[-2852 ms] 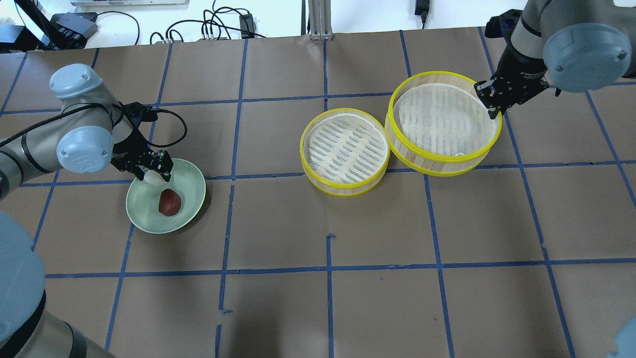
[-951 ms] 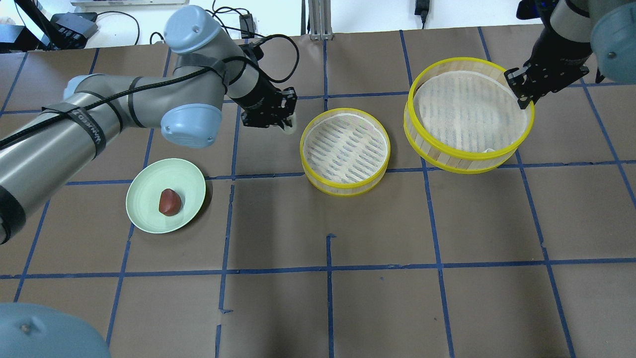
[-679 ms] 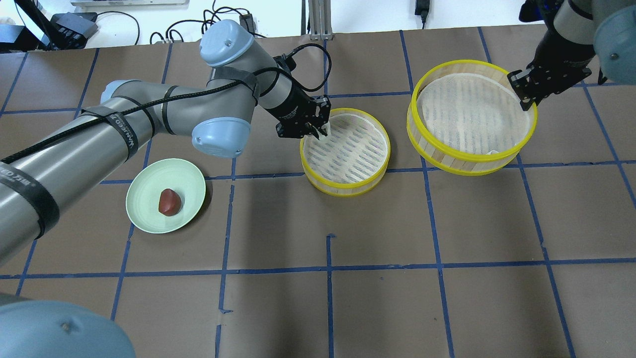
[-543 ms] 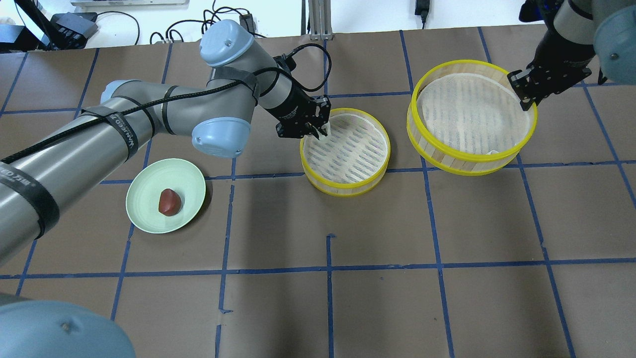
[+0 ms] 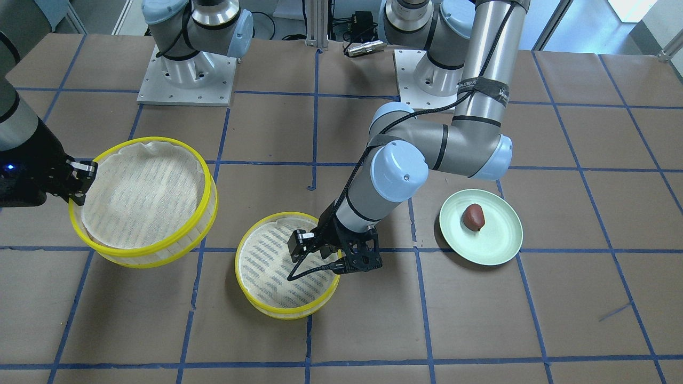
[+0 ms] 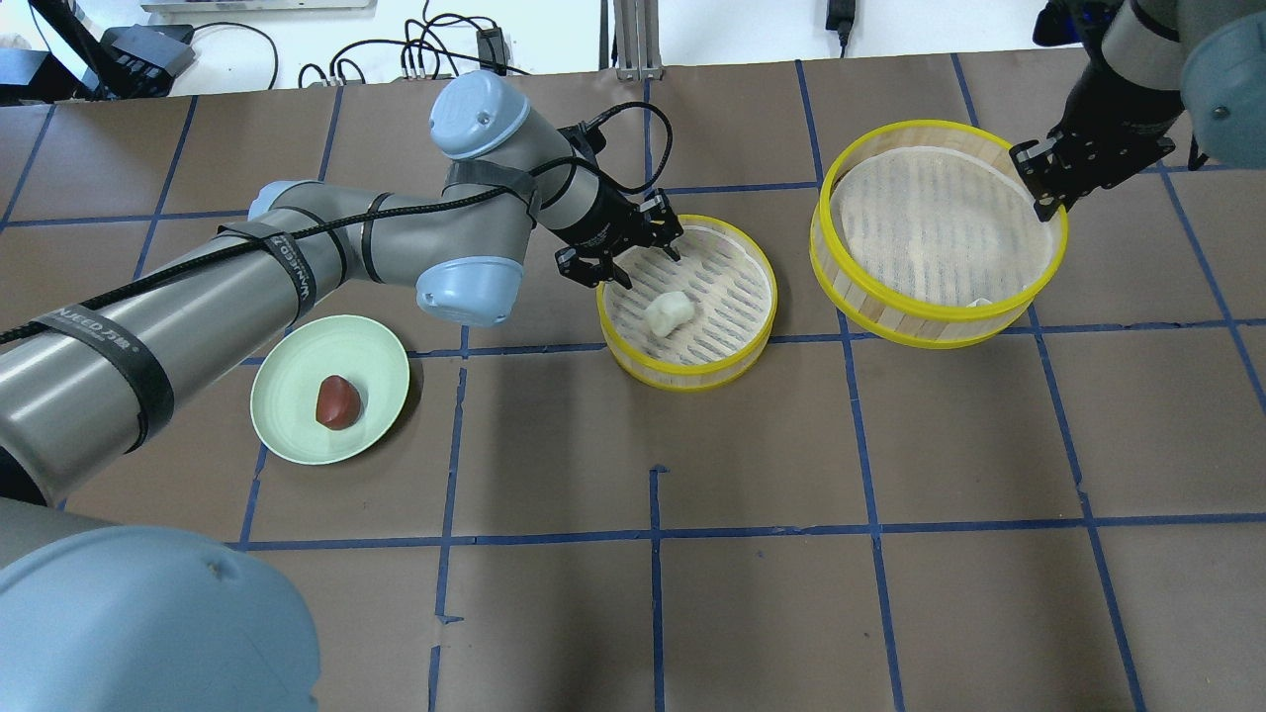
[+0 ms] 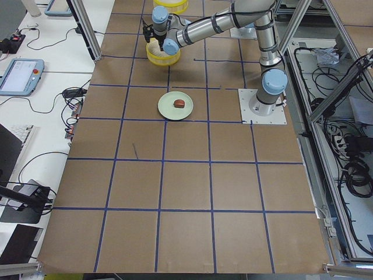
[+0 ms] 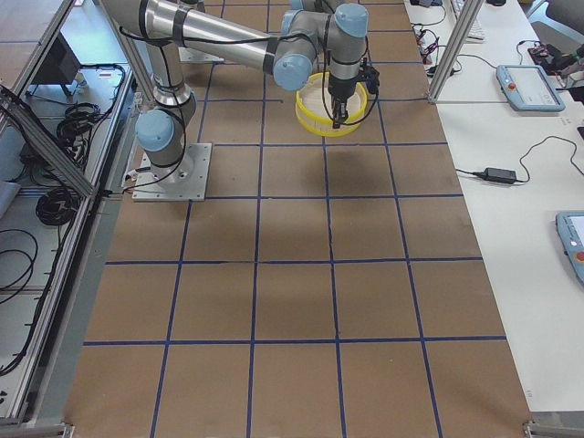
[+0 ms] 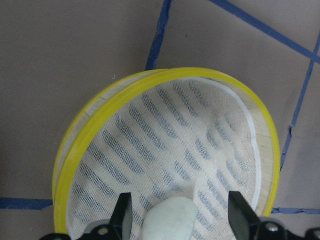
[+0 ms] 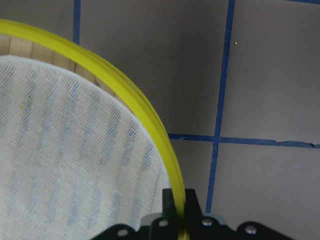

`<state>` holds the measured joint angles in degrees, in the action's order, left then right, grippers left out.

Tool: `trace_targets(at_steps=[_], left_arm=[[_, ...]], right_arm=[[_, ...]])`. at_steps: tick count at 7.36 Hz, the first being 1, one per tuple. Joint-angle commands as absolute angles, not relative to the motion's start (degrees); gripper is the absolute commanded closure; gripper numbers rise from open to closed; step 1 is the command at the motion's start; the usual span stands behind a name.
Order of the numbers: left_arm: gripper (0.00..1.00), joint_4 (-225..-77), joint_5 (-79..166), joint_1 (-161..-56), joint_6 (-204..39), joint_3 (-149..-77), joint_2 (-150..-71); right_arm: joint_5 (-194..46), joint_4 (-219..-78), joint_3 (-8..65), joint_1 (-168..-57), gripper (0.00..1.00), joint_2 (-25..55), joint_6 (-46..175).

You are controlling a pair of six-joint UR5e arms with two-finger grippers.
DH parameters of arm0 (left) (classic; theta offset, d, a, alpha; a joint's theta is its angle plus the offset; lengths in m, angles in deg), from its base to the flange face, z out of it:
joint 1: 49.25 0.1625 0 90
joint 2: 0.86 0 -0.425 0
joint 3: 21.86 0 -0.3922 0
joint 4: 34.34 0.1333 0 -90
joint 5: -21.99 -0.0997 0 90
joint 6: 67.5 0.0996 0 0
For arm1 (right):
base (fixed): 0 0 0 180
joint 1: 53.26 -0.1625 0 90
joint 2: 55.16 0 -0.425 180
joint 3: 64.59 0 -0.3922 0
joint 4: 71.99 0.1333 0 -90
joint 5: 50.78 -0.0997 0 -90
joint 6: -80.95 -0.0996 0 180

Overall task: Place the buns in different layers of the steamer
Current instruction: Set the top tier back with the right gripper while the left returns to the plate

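The white bun (image 6: 669, 311) lies on the cloth liner of the smaller steamer layer (image 6: 692, 381) at the table's middle. My left gripper (image 6: 638, 265) is open and empty just above that layer's left rim. In the left wrist view the bun (image 9: 170, 220) sits between the spread fingers (image 9: 122, 220). The red-brown bun (image 6: 337, 401) lies on the pale green plate (image 6: 287, 435). My right gripper (image 6: 1046, 194) is shut on the rim of the larger steamer layer (image 6: 930, 314) and holds it, raised high above the table, to the right. The right wrist view shows the rim (image 10: 125, 85) clamped.
Brown paper with blue tape lines covers the table. Cables and boxes lie past the far edge. In the front-facing view the plate (image 5: 499, 250) sits right of the left arm and the held layer (image 5: 144, 250) is at the left.
My left gripper has opened and let go of the white bun, which now lies in the smaller layer. The right gripper and its layer have risen and shifted a little.
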<state>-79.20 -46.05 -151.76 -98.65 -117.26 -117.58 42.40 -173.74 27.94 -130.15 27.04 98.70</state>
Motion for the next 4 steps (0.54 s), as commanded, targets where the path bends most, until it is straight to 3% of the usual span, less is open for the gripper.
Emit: trace_targets(at_steps=[1,4], left_arm=[[0.05,-80.7,-58.7,-149.0,-95.5,-117.7,-114.2],[0.02,-90.3,-64.0,-138.2,-80.3,-122.4,-109.3]], right_arm=[[42.1,-173.7,28.1,-131.1,0.9,26.2,93.9],[42.8,-175.6,27.8,-142.3,0.9,24.7,80.6]])
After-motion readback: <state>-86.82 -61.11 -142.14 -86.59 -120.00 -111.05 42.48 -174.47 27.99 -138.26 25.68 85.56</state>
